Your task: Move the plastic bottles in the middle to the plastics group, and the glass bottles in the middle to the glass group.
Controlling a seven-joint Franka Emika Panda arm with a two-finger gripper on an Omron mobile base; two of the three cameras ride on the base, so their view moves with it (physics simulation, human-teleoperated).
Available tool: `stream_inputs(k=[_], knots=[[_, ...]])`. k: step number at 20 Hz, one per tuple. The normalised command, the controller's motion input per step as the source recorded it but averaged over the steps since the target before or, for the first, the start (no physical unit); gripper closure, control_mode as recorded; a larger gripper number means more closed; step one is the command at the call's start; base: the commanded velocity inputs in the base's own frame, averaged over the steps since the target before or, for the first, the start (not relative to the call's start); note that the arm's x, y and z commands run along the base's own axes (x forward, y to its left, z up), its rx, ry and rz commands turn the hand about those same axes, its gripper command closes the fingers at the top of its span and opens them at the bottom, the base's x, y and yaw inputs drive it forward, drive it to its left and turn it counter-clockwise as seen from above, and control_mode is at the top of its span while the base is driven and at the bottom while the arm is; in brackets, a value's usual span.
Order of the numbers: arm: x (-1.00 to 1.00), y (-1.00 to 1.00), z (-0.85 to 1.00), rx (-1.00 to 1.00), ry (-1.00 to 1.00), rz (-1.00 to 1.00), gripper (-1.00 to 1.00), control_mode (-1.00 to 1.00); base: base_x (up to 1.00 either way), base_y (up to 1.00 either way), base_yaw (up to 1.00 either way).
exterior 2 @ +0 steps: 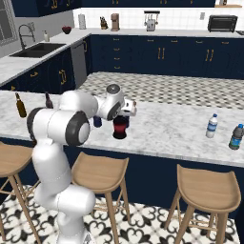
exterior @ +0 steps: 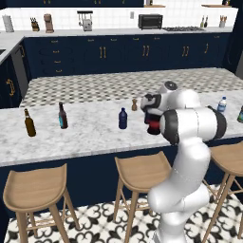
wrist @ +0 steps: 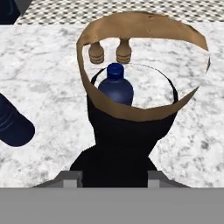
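Note:
The glass bottle [exterior: 153,125] [exterior 2: 120,128], squat and black with a red band, stands on the marble island [exterior: 90,135] in the middle. My gripper [exterior: 152,108] [exterior 2: 125,110] is at its broad black body, with the fingers wide apart. In the hand view the black body [wrist: 122,140] rises between my fingertips [wrist: 72,177]. The dark blue plastic bottle [exterior: 123,118] [exterior 2: 97,122] [wrist: 116,85] stands just left of it, apart. At the island's left are the glass group's amber bottle [exterior: 29,123] and teal-labelled bottle [exterior: 62,116]. At the right stand the plastics group's clear water bottle [exterior: 221,105] [exterior 2: 211,126] and dark bottle [exterior 2: 235,137].
Small brown shakers [exterior: 135,104] [wrist: 124,51] sit just behind the two middle bottles. A dark blue rounded shape [wrist: 13,124] lies close at the left of the hand view. Wooden stools [exterior: 142,173] line the island's near edge. Bare marble stretches between the middle and both groups.

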Motion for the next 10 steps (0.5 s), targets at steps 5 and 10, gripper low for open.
stream_inputs(k=[5,10], knots=[[-0.90,0.50,0.12,0.00,0.00,0.00,1.00,-1.00,0.00,0.00,0.00],[-0.37,0.99,0.52,0.00,-0.08,0.00,1.00,-1.00,0.00,0.00,0.00]])
